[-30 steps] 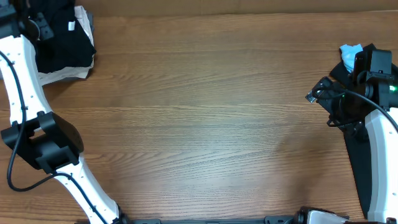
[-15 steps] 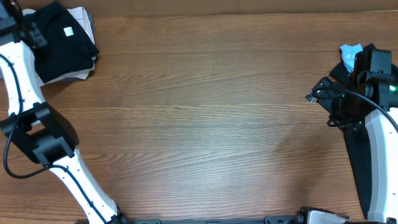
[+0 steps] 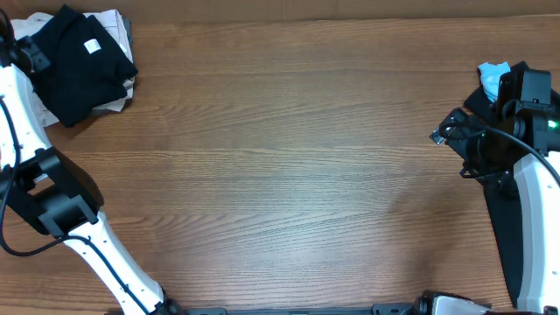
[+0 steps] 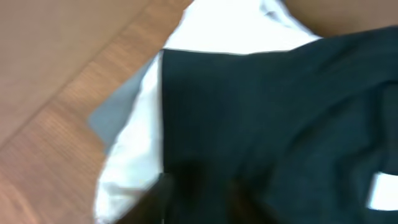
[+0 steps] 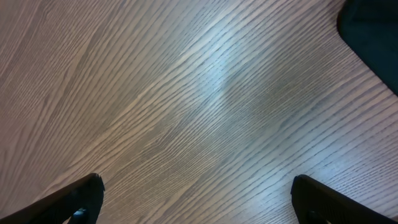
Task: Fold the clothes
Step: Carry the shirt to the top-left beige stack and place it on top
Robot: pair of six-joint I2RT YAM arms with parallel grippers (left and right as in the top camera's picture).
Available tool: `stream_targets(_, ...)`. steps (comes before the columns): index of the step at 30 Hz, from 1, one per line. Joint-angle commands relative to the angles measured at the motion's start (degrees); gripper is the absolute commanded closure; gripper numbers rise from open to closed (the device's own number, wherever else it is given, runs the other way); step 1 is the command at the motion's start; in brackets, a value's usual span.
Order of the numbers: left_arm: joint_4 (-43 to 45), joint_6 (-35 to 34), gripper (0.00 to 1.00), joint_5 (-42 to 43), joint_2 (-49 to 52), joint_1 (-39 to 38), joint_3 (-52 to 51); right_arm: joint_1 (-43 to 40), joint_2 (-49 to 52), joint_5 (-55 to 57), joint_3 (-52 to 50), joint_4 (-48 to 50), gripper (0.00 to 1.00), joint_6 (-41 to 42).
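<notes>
Up at ten o'clock on the worktop, the big black garment sits bunched on top of a stack, its small white label facing up. Cream pieces peek out from under it at the far edge, and the left wrist view shows a sliver of grey fabric at the side. The left arm runs up the nine o'clock edge to that pile. Its wrist view is a blur of black cloth over cream, right up close. The left jaws are hard to make out there, but they are only slightly open.

Over at three o'clock, a light blue piece pokes out at the worktop's edge by the right arm. More black fabric lies beneath that arm, down towards four o'clock. The right jaws are spread wide, their fingertips at the bottom corners of the wrist view. There's only bare wood between them, and a corner of black cloth shows at one o'clock.
</notes>
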Motion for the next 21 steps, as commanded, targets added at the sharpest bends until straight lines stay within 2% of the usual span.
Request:
stream_targets(1,2.0,-2.8,0.89,3.1,0.3,-0.6,0.2,-0.2,-0.4,-0.3,1.2,0.2,0.0,-0.4)
stream_targets(8,5.7,-2.8,0.95,3.2,3.3,-0.6,0.1,-0.2,-0.4,-0.3,1.2,0.2,0.0,-0.4)
stream_targets(13,7.4,-1.3,0.85,2.6,8.0,-0.5,0.1,-0.2,-0.4,-0.3,1.2,0.2,0.0,-0.4)
stream_targets(17,6.5,-2.3,0.81,-1.1,10.3,-0.1,0.1,-0.2,-0.4,-0.3,1.2,0.2,0.0,-0.4)
stream_targets(21,6.5,-2.8,0.78,-1.2,9.3,0.1,1.3,-0.2,-0.4,-0.3,1.2,0.2,0.0,-0.4)
